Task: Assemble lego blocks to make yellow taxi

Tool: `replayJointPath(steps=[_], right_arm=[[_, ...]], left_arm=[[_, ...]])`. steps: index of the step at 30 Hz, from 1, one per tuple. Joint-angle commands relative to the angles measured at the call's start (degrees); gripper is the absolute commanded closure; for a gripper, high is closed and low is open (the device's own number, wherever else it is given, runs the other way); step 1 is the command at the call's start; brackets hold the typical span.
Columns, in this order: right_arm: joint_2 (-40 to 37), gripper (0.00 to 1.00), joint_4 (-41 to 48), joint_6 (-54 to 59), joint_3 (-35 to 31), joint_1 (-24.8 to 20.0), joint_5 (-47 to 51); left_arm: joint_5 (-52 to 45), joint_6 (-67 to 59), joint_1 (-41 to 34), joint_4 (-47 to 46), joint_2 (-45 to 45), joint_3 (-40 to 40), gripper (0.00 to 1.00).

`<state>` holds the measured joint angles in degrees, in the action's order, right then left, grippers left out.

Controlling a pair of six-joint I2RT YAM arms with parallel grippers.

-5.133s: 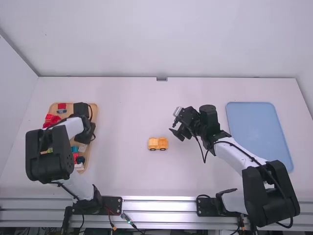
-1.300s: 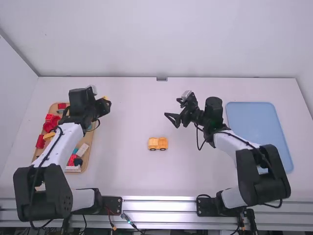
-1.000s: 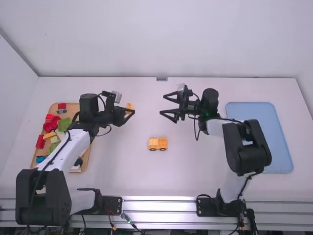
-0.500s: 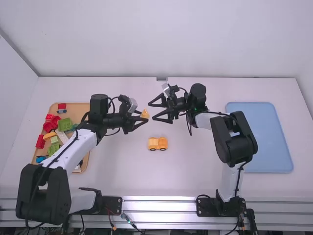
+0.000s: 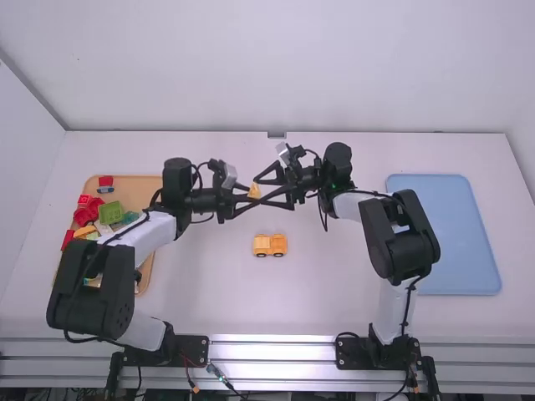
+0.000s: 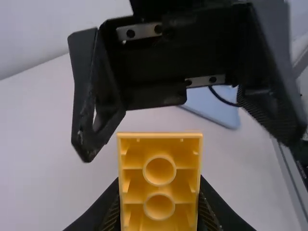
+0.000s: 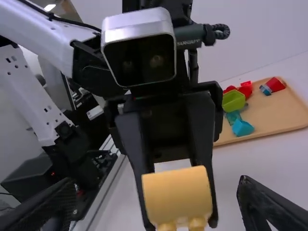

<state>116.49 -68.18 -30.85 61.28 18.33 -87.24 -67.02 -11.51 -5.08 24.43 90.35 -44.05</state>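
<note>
Left wrist view: my left gripper [image 5: 252, 195] pinches the yellow block [image 6: 160, 188], long way across the squeeze, hollow side facing me, one end cut off; right gripper [image 5: 259, 190] open

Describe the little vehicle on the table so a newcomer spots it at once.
On the white table, look between the wooden tray and the blue tray. There stands a small yellow-orange toy vehicle with dark wheels. Unlike the similarly coloured block held up by the left gripper, it rests on the tabletop.

Glossy yellow plastic block [image 6: 160, 180]; smooth wooden tray [image 7: 274, 113]
</note>
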Motion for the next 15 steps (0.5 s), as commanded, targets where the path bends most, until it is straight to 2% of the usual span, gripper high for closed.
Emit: replayJointPath(steps=[1,4,7,11,14,15], right_arm=[[0.55,0.15,0.07,2.69,1.33,0.11,0.04],[0.55,0.19,-0.07,4.09,1.33,0.28,0.13],[0.55,0.28,-0.59,4.81,1.33,0.96,0.24],[0.55,0.32,-0.68,5.42,1.36,0.96,0.26],[0.55,0.4,-0.66,5.4,1.36,1.38,0.33],[0.55,0.46,-0.68,5.38,1.36,1.4,0.63]], left_arm=[[-3.06,3.43,0.63,1.57,-0.02,0.52,0.85],[-3.04,3.58,0.48,2.19,-0.02,0.52,0.85],[-3.93,3.54,0.52,2.25,-0.02,0.52,0.85],[-3.93,3.54,0.52,2.12,-0.02,0.52,0.85],[-3.93,3.56,0.57,1.99,-0.02,0.61,0.84],[-3.91,3.5,0.52,1.95,0.0,0.61,0.82]])
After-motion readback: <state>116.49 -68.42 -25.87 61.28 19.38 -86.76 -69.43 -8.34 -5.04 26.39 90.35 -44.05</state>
